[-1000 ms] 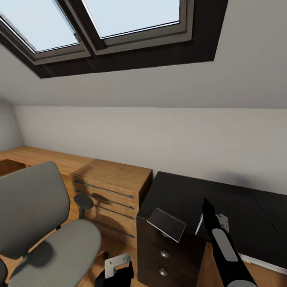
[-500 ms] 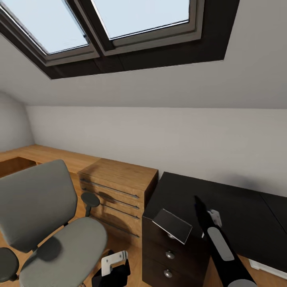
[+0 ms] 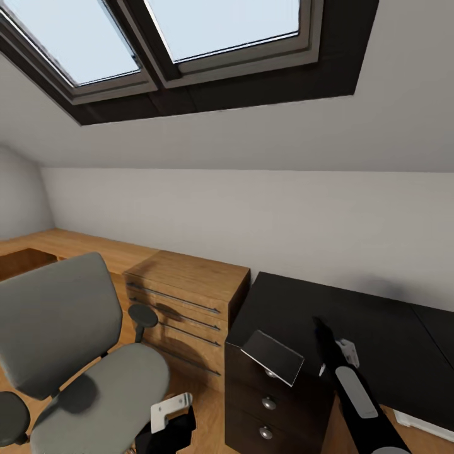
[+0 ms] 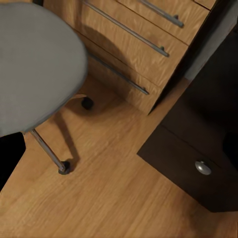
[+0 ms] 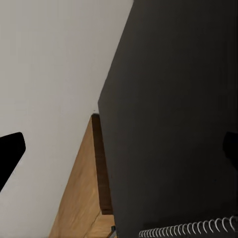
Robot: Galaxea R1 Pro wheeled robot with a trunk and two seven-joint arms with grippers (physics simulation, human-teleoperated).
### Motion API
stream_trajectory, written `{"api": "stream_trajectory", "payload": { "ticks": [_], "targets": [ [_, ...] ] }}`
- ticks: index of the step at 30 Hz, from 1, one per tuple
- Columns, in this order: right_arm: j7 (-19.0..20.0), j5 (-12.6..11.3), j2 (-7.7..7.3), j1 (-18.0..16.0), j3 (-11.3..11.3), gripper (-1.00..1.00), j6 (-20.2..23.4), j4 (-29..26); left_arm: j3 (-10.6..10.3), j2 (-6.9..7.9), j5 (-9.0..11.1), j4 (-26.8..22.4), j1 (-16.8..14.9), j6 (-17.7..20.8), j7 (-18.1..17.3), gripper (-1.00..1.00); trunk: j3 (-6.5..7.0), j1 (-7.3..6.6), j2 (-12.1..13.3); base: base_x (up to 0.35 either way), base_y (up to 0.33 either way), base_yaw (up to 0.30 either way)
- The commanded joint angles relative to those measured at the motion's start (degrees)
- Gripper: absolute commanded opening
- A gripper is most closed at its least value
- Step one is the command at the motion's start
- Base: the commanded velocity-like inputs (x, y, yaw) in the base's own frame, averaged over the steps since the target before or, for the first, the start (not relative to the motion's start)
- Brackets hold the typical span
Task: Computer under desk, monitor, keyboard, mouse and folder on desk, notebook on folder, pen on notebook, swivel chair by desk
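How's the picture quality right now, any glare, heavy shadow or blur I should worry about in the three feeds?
Head view: bright skylight overhead, no glare on the black desk; soft shadows fall on the wooden drawer unit. Left wrist view: sharp, the swivel chair casts a shadow on the floor. Right wrist view: the desk top is near-featureless black, with a spiral binding at the frame's edge.

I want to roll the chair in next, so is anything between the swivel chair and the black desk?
Nothing visible. The floor between the swivel chair and the black desk is bare; the wooden drawer unit stands beside the desk, behind that gap.
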Motion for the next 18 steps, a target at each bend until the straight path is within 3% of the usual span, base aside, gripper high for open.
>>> {"api": "stream_trajectory", "payload": {
  "ticks": [1,3,12,18],
  "targets": [
    [0.11,-0.93,-0.35,0.01,-0.07,1.0,-0.39,-0.07,-0.02,0.37,0.23,-0.1,-0.03,0.26,0.31,1.0,-0.05,0.0,-0.04,0.0,0.0,0.0],
    [0.75,-1.57,-0.95,0.06,-0.19,1.0,-0.58,-0.06,0.05,0.73,0.24,-0.1,-0.03,0.26,0.3,1.0,-0.05,0.0,-0.04,0.0,0.0,0.0],
    [2.06,-2.24,-1.03,0.09,-0.28,1.0,-0.59,-0.05,0.19,0.83,0.23,-0.1,-0.03,0.26,0.29,1.0,-0.05,0.0,-0.04,-0.011,0.0,0.0],
    [2.14,-2.3,-1.03,0.09,-0.29,1.0,-0.59,-0.09,0.22,0.84,0.24,-0.1,-0.04,0.26,0.29,1.0,-0.05,0.0,-0.04,-0.221,0.0,0.0]
  ]
}}
